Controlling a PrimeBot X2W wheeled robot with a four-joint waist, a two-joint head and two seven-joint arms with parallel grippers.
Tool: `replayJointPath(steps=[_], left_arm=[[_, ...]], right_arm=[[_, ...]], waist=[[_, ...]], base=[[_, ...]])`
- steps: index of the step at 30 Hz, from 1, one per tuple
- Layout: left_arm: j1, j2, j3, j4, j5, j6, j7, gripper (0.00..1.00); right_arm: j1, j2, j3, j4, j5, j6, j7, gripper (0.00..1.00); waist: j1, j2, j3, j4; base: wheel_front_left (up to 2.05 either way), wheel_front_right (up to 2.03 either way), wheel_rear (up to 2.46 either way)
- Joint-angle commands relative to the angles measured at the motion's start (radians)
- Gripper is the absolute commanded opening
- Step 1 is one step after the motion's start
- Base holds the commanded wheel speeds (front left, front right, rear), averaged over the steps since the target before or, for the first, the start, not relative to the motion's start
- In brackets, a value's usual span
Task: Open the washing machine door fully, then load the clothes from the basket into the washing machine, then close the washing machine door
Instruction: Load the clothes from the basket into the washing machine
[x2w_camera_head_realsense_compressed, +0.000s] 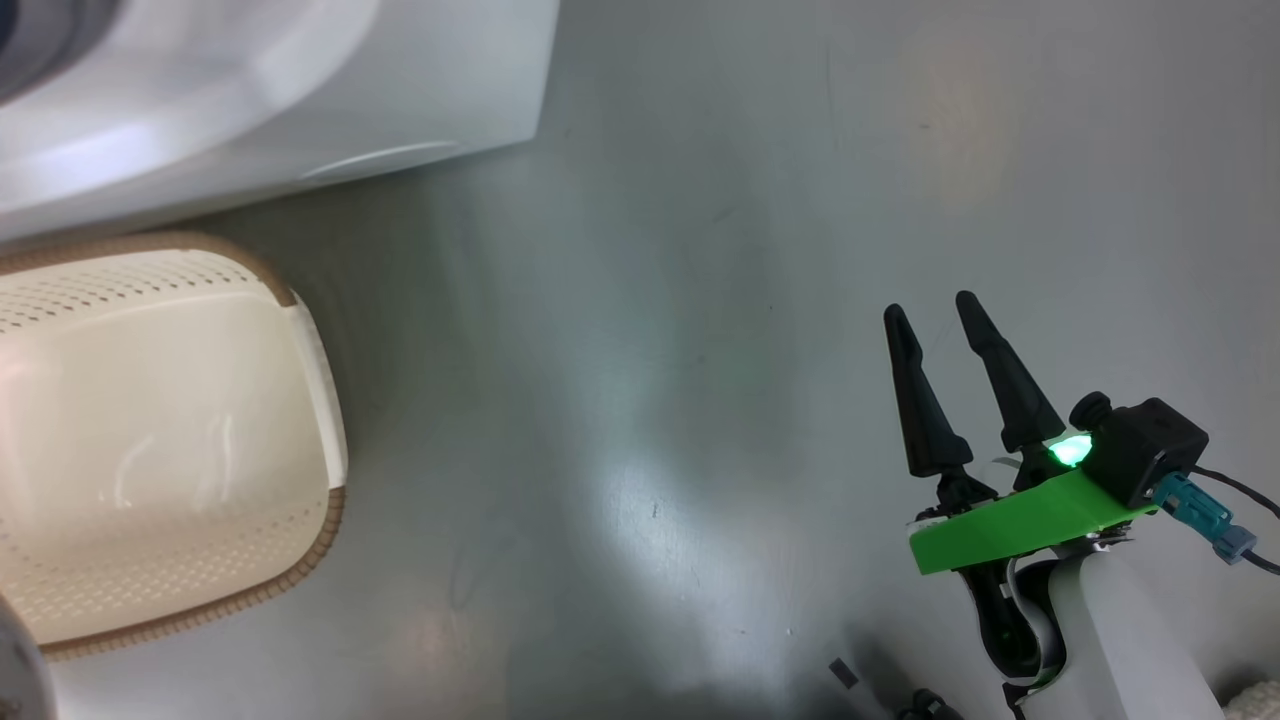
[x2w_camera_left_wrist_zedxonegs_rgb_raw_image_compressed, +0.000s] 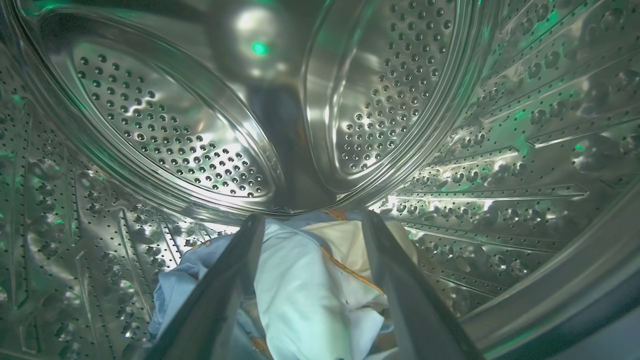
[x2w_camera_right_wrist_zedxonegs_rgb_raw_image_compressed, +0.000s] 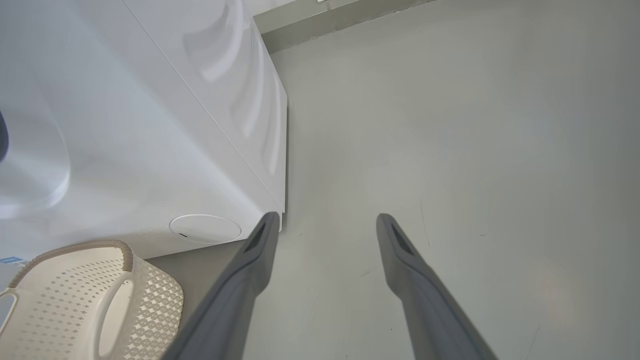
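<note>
Far left, inside the steel perforated drum of the washing machine: left gripper, fingers spread wide, released, clasping nothing. Between and just past those fingers, the clothes, a light blue bundle with orange trim and a cream piece, heaped against the drum wall; touching the fingers or not, cannot tell. In the head view, at the left edge of the grey floor, the basket, cream, perforated, brown-rimmed, just beside the machine's white front. In the right wrist view, a round flap low on that front, near its corner and near the basket. Further right, well apart from basket and machine, right gripper, dark fingers parted, released, holding nothing, poised over the floor.
</note>
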Motion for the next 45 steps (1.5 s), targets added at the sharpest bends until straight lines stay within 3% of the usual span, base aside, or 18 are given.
replayJointPath(steps=[1, 21, 45], left_arm=[[0.038, 0.040, 0.016, -0.026, -0.009, 0.005, -0.005, 1.00], [0.294, -0.052, 0.056, -0.130, -0.031, -0.010, -0.005, 1.00], [0.852, -0.159, 0.137, -0.483, -0.021, -0.027, -0.005, 1.00]], right_arm=[[0.012, 0.003, 0.017, -0.015, 0.006, 0.010, -0.005, 1.00], [0.027, 0.002, 0.009, 0.022, 0.011, 0.010, -0.005, 1.00], [0.153, -0.008, -0.018, 0.042, 0.000, 0.010, -0.005, 1.00]], waist=[[0.0000, 0.0000, -0.020, 0.009], [0.0000, 0.0000, -0.210, 0.059], [0.0000, 0.0000, -0.532, 0.081]], base=[[0.00, 0.00, 0.00], [0.00, 0.00, 0.00], [0.00, 0.00, 0.00]])
